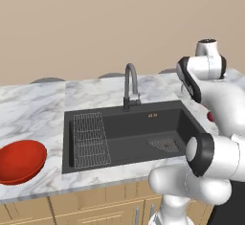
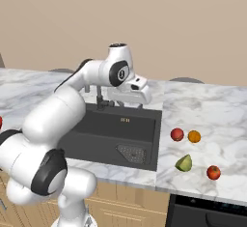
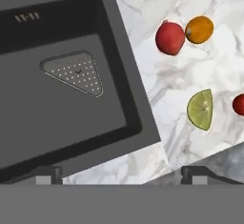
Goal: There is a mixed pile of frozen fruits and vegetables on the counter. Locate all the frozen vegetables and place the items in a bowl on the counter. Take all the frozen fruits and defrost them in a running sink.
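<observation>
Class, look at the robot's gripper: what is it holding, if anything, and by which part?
Nothing is held. The gripper hangs open above the sink's edge, nothing between its fingertips; the four produce pieces lie on the counter.

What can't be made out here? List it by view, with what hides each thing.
- Left base view: the produce pile; the arm covers all but a sliver of one red piece.
- Right base view: the red bowl, cut off by the left edge; the tap, mostly behind the arm.
- Hand view: the small red ball, cut by the right edge; the hand shows just its fingertips at the bottom.
- Whether water is running: not visible.
</observation>
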### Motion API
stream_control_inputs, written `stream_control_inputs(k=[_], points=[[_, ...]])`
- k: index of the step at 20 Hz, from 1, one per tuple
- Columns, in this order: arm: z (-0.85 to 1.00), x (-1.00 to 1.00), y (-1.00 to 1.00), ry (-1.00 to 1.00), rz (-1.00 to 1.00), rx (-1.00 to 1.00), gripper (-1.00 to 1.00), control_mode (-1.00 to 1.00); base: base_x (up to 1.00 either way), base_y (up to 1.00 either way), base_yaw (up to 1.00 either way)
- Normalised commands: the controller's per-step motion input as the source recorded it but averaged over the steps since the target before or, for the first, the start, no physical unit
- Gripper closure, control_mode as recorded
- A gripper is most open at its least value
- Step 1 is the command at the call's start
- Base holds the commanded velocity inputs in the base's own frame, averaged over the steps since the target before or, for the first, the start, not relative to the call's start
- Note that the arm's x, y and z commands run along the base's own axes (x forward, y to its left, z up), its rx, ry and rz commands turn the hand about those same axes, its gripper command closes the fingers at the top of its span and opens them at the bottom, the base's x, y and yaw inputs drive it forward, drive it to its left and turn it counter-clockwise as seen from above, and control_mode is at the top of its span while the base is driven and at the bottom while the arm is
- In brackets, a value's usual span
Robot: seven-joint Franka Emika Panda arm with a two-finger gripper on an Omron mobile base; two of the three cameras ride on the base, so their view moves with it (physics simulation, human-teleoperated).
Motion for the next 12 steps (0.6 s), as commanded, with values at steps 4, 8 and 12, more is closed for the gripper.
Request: stream_control_inputs(k=[4, 8, 12], points=[[-0.23, 0.1, -0.64, 0.13, -0.2, -0.08, -1.0, -1.0, 0.0, 0.0, 0.0], [-0.18, 0.1, -0.42, 0.11, -0.15, -0.06, -1.0, -1.0, 0.0, 0.0, 0.0], [-0.25, 0.0, -0.61, 0.12, -0.18, -0.02, -1.0, -1.0, 0.0, 0.0, 0.0]])
